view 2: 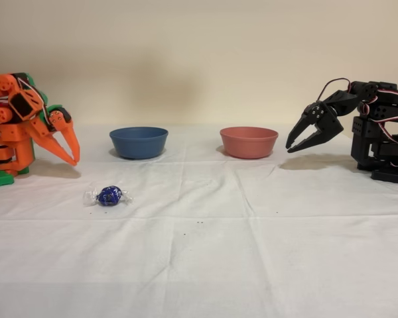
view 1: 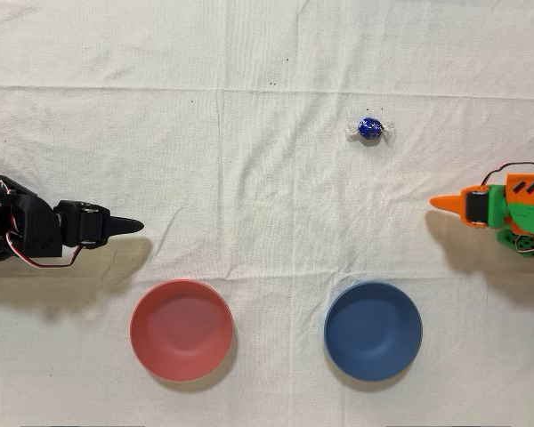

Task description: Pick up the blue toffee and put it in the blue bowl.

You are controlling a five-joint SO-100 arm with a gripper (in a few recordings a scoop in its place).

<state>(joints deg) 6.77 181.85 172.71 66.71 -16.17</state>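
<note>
Blue toffee (view 2: 109, 195) lies on the cloth, apart from the closed, empty gripper (view 2: 75, 159).

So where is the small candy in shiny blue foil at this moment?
In the overhead view, the small blue foil candy lies on the white cloth at upper right, apart from the round matte blue bowl below it and the orange gripper at right.

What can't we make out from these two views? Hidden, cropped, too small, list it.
- Orange arm: base cut off by the right edge in the overhead view and by the left edge in the fixed view.
- Gripper: overhead view shows only a pointed tip, so the jaw gap is unreadable there.
- Blue bowl: inside hidden by its near wall in the fixed view.
- Blue toffee: any wrapper print too small in both views.
</note>
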